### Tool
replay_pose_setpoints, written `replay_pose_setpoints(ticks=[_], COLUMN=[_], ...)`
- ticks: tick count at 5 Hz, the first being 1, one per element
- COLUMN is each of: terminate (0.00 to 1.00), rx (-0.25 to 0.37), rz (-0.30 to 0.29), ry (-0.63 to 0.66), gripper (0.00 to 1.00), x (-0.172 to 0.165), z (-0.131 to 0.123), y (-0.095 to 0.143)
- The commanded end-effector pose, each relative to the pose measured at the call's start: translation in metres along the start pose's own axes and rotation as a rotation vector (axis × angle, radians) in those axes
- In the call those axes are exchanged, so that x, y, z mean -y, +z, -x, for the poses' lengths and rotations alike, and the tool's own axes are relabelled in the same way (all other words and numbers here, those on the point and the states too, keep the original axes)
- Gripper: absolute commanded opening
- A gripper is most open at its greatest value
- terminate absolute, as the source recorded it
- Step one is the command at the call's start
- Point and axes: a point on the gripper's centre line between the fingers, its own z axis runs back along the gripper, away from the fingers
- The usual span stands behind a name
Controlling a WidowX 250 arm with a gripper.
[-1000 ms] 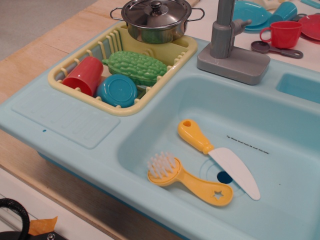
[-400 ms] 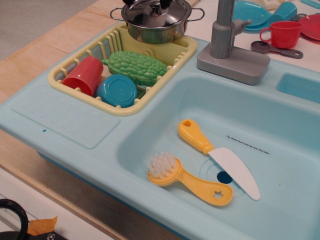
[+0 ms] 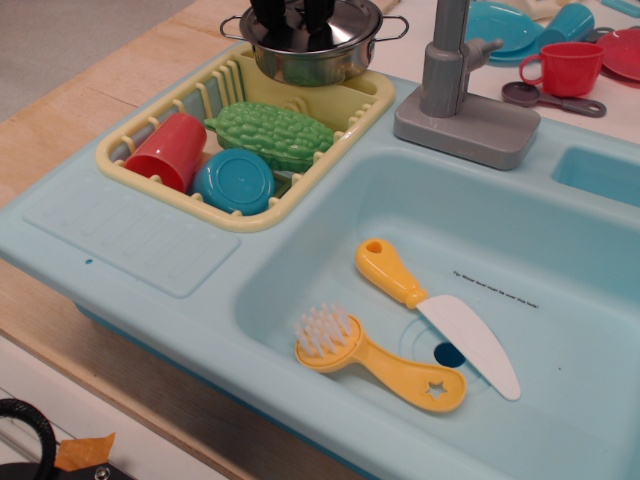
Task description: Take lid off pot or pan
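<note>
1. The small shiny stainless-steel pot (image 3: 318, 62) stands at the 12 o'clock end of the pale yellow plastic dish rack (image 3: 150, 172), hard against the top edge of the view.
2. The round shiny steel lid (image 3: 352, 20) sits on the pot; much of its top shows.
3. The black gripper (image 3: 291, 20) comes down from the top edge over the lid's centre, two dark fingers (image 3: 269, 22) splayed on either side of the hidden knob; whether they pinch it I cannot tell.
4. Room around the pot: the grey toy faucet (image 3: 455, 85) stands just beside it at 3 o'clock; wooden counter (image 3: 110, 70) lies open at 9 o'clock.
5. Counted in the rack: one red plastic cup (image 3: 168, 150) on its side, one blue round bowl (image 3: 233, 181), one green bumpy toy gourd (image 3: 272, 134).
6. In the light blue sink basin (image 3: 560, 350): one yellow-handled toy knife (image 3: 435, 314), one yellow dish brush (image 3: 375, 359), near each other.
</note>
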Motion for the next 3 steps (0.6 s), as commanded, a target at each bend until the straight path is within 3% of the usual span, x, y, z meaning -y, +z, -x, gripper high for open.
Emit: replay_pose_setpoints(ticks=[1,2,3], terminate=[0.0,0.0,0.0], rx=[0.061,0.048,0.063], rz=[-0.019,-0.028,-0.074], ry=[0.027,0.045,0.082], gripper=[0.0,0.0,0.0], x=[0.0,0.004,0.013], z=[0.0,0.003,0.017], y=[0.018,0.025,0.049])
